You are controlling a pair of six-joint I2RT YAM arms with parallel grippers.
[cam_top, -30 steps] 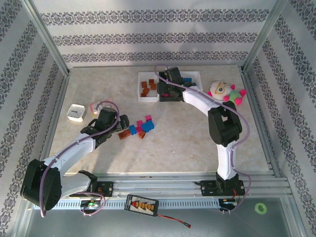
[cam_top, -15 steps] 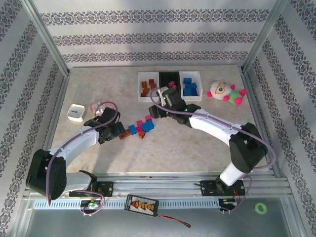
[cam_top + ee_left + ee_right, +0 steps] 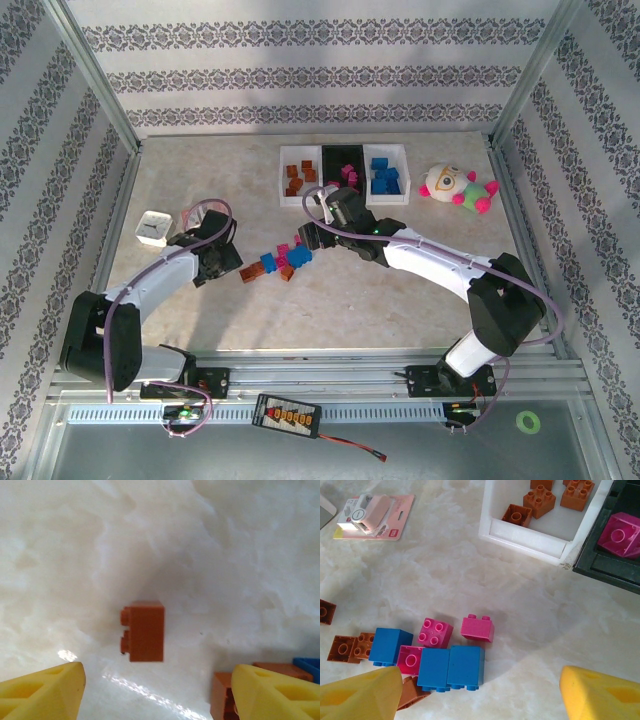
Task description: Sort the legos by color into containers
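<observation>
Jaws apart on both sides, nothing held.
Your left gripper straddles a brown brick lying on the table, untouched; your right gripper hangs over the mixed legos, near the containers.

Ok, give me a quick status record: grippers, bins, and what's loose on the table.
left gripper: open, above a lone brown brick
right gripper: open, above the mixed pile
mixed pile: blue, pink and brown bricks, unsorted on the table
left white bin: brown bricks
black bin: pink bricks
right white bin: blue bricks
</observation>
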